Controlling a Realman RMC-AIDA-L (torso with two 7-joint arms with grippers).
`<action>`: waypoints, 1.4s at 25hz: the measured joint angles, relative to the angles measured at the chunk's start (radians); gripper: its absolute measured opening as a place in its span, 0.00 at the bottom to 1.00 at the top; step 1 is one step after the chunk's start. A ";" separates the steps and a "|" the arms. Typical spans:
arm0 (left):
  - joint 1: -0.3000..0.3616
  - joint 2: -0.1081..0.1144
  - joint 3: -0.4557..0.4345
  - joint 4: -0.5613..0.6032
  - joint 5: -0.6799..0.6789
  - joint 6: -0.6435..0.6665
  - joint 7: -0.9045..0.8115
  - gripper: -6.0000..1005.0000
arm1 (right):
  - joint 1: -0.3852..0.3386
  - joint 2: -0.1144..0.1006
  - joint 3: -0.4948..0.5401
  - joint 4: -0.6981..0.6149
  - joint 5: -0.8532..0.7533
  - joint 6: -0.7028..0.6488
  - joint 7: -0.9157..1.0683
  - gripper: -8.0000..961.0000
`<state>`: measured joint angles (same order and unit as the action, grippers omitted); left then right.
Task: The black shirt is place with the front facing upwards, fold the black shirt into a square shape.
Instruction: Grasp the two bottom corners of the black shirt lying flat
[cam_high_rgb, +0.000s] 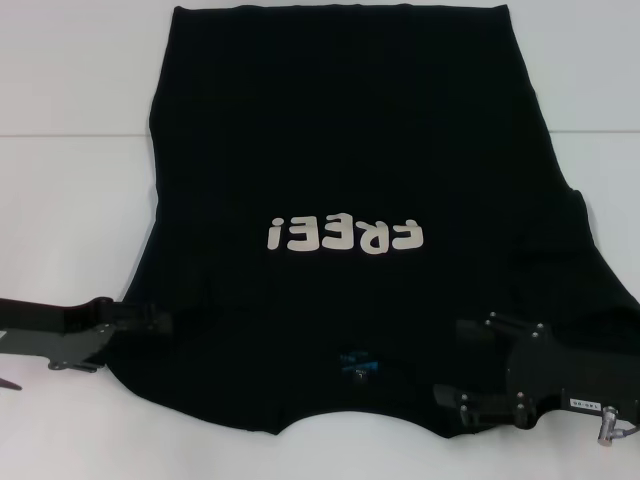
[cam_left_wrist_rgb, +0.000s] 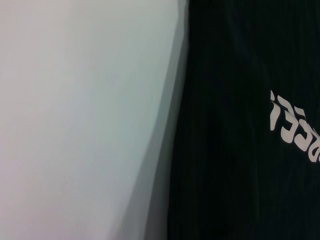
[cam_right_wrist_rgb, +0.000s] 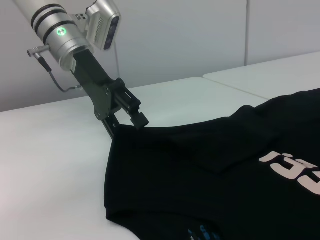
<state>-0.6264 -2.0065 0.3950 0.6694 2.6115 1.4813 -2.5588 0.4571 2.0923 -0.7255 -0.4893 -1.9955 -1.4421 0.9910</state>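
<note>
The black shirt lies front up on the white table, collar toward me, with its cream "FREE!" lettering and blue neck label showing. My left gripper is at the shirt's near left shoulder edge. In the right wrist view this gripper is open at the cloth, which lies flat there. My right gripper rests over the near right shoulder, jaws apart. The left wrist view shows the shirt's side edge and part of the lettering.
The shirt's right sleeve spreads out toward the table's right side. Bare white table surface surrounds the shirt. A table seam runs across at the far left.
</note>
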 joint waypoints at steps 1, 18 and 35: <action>0.000 0.000 -0.003 0.000 0.000 0.000 0.000 0.89 | 0.000 0.000 0.000 0.000 0.001 0.000 0.000 0.96; 0.003 0.000 -0.001 0.005 -0.014 0.000 0.019 0.48 | -0.001 -0.001 0.008 -0.006 0.006 -0.002 0.039 0.96; 0.013 0.000 -0.023 0.009 -0.027 0.019 0.111 0.03 | 0.003 -0.105 0.003 -0.300 -0.150 -0.100 0.963 0.95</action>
<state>-0.6136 -2.0064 0.3721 0.6787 2.5849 1.5000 -2.4475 0.4603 1.9868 -0.7220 -0.7892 -2.1454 -1.5420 1.9544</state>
